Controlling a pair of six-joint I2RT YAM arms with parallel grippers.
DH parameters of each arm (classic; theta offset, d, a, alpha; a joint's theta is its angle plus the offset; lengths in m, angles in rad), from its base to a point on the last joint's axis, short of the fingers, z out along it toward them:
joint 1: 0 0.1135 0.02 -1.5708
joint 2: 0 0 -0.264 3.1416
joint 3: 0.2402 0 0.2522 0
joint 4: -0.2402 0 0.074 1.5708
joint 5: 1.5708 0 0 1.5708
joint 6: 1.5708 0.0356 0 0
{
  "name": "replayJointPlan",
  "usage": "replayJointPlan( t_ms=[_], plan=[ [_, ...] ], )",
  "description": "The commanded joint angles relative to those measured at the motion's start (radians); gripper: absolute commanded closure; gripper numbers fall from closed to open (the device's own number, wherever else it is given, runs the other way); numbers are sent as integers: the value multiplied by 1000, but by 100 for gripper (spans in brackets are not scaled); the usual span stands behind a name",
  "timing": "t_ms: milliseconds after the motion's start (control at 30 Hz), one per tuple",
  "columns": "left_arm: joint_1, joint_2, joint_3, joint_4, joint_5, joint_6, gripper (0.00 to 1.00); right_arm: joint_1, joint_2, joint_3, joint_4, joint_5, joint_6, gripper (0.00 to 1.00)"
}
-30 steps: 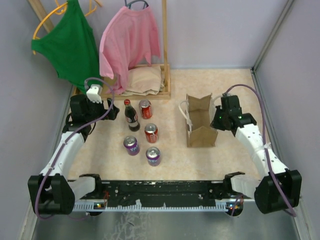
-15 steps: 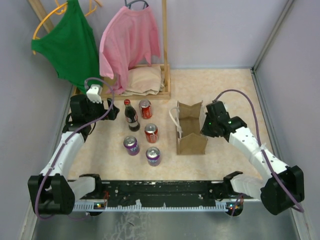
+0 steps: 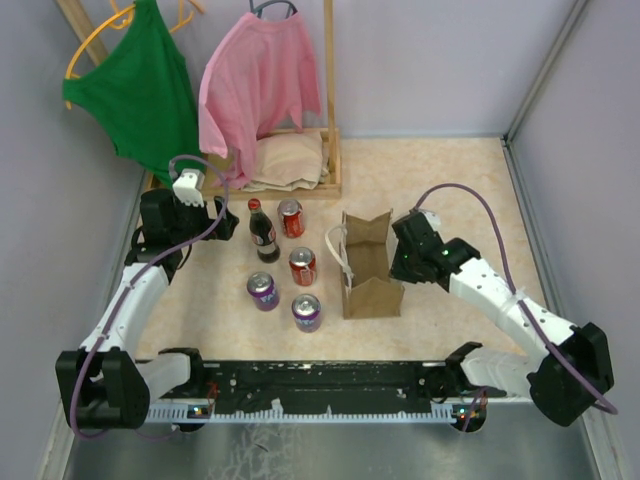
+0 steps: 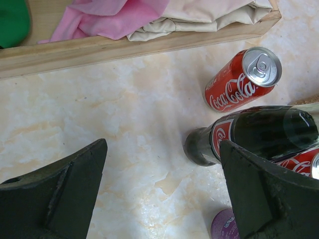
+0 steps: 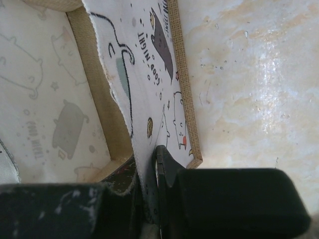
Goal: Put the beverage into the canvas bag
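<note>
Tabletop (image 3: 450, 190): four cans (image 3: 303, 266), one bottle (image 3: 263, 232), one canvas bag (image 3: 372, 296)

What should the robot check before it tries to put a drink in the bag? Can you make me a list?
1. Right gripper pinching the canvas bag by its wall: ok.
2. Bag standing upright with its mouth open: ok.
3. Left gripper open wide: ok.
4. Left gripper holding a drink: not ok. It is empty, hovering beside the cola bottle.
5. Bottle and the four cans standing up, easy to grab: ok.
6. Bag empty inside: ok.
</note>
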Motion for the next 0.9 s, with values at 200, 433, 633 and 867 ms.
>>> replayJointPlan(
  t_ms=[200, 433, 633, 867],
  plan=[
    [-5, 5, 10, 6, 24, -17, 0, 37, -5, 15, -21, 72, 68, 91],
    [-5, 4, 12, 11, 25, -14, 0, 37, -50, 5, 20, 32, 33, 31],
    [-5, -2, 21, 10, 23, -11, 0, 37, -119, 25, 26, 38, 15, 22],
    [-5, -3, 95, -4, 34, -4, 0, 37, -161, 133, -47, 99, 15, 21]
  ],
)
